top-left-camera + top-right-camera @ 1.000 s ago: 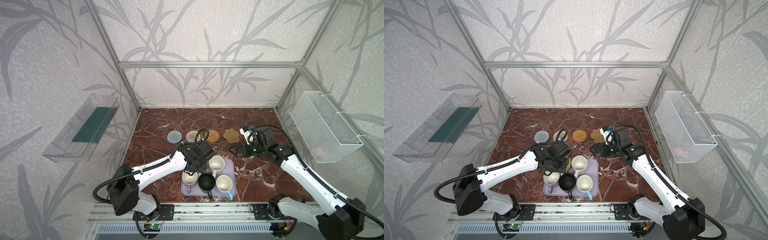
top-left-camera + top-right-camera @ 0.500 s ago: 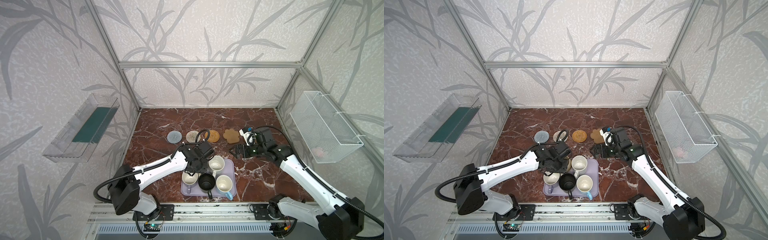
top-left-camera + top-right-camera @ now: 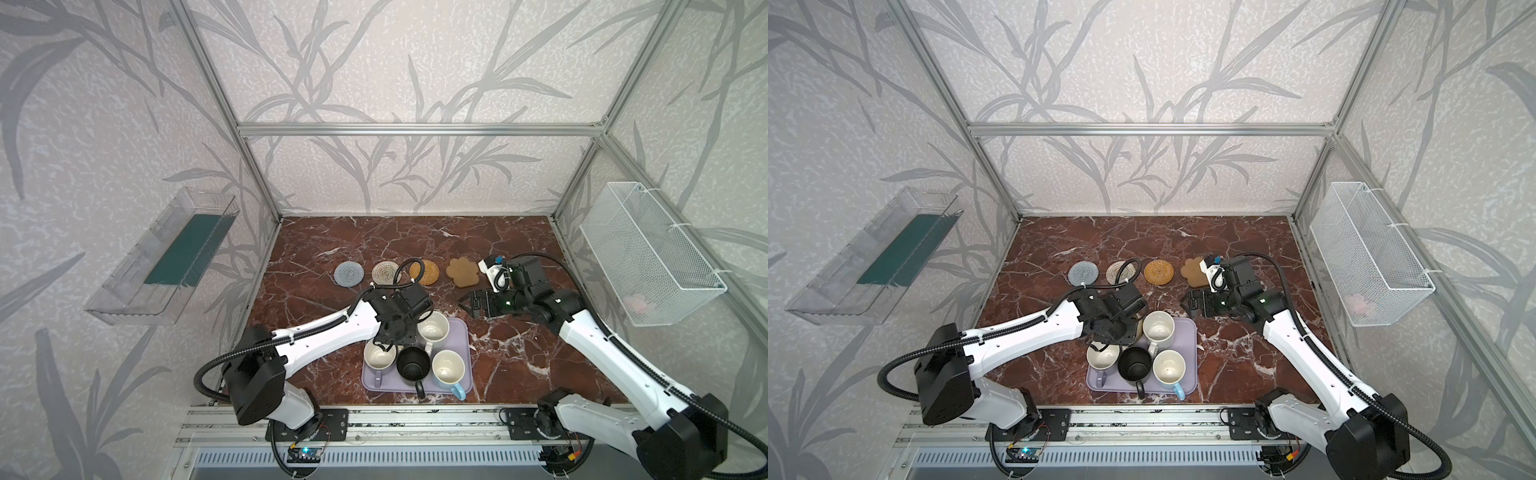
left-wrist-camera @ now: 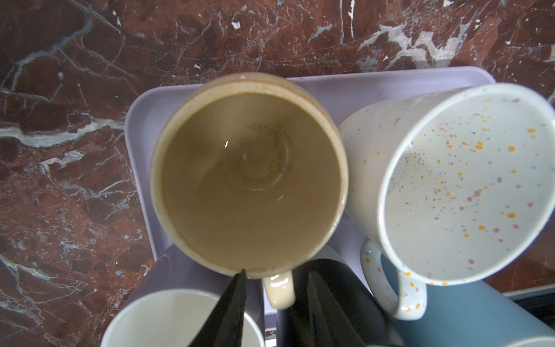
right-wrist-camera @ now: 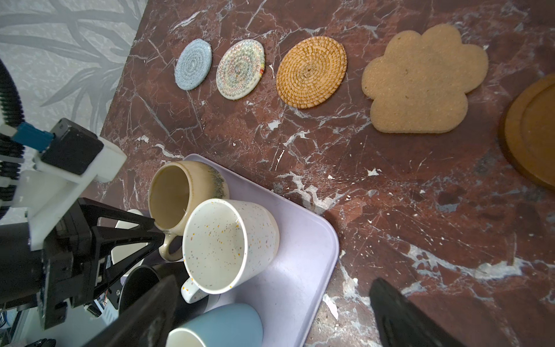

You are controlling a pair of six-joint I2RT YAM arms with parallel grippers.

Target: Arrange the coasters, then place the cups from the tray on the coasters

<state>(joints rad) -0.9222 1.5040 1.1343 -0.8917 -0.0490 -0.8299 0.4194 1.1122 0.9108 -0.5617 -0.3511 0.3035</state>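
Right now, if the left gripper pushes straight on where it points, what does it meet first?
The handle of the beige mug, sitting between the open fingers of the left gripper; just beyond is the mug's wall. Remaining gap is hard to judge.

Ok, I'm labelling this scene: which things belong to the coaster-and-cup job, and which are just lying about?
Job: grey-blue coaster, cream coaster, rattan coaster, paw coaster, brown coaster; beige cup, speckled cup, lavender cup, black cup, blue cup; tray.
Lying about: clear wall bin, wire basket.
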